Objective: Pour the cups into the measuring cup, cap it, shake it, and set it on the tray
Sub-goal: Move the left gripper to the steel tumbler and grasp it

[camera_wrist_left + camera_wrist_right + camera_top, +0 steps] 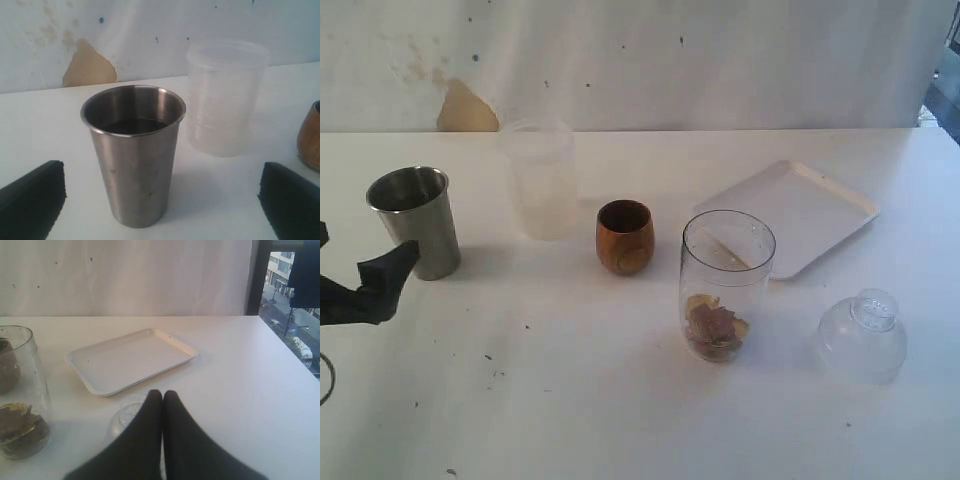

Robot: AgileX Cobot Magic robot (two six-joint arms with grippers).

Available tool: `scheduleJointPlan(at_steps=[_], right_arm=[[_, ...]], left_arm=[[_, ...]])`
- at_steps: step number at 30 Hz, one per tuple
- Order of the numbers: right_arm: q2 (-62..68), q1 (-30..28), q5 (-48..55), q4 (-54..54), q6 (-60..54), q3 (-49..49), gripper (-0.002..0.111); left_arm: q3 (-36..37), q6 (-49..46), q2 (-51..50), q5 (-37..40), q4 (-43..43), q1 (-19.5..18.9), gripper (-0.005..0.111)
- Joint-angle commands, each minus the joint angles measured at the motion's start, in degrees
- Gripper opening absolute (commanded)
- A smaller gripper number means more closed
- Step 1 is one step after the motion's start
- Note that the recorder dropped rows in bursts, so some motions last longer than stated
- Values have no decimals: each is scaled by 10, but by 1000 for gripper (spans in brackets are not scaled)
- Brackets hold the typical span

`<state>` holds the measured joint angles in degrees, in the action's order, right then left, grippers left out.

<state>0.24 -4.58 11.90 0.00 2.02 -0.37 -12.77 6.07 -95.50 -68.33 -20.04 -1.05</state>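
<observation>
The steel tumbler [415, 220] stands upright at the left, dark inside, with my left gripper [395, 275] open just in front of it. In the left wrist view the tumbler [132, 155] rises ahead of the wide-spread gripper [161, 172], untouched by either finger. The brown wooden cup [625, 237] sits mid-table. The clear measuring cup [727, 285] holds brownish pieces at its bottom. Behind it lies the white tray [790, 215]. My right gripper [162, 395] is shut on nothing, hovering short of the clear dome cap [127, 412], and is out of the exterior view.
A frosted white plastic cup [540, 180] stands behind and between the steel tumbler and the wooden cup. The dome cap [862, 335] rests right of the measuring cup. The table's right edge [287, 360] drops off beside a window.
</observation>
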Motion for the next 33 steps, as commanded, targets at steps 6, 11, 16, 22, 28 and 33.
scheduleJointPlan(at_steps=[6,11,16,22,28,33], right_arm=[[-2,1,-3,0,2,4,0],[-2,1,-3,0,2,4,0],[-2,1,-3,0,2,4,0],[-2,1,-3,0,2,4,0],[-2,1,-3,0,2,4,0],[-2,1,-3,0,2,4,0]], left_arm=[[-95,-1,-145,-16,-5,4,105],[-154,15,-194,-16,-10,4,105],[-194,14,-225,-16,-11,4,105],[-226,15,-246,-16,-11,4,105],[-252,16,-268,-16,-12,4,105],[-275,9,-284,-16,-16,4,105]])
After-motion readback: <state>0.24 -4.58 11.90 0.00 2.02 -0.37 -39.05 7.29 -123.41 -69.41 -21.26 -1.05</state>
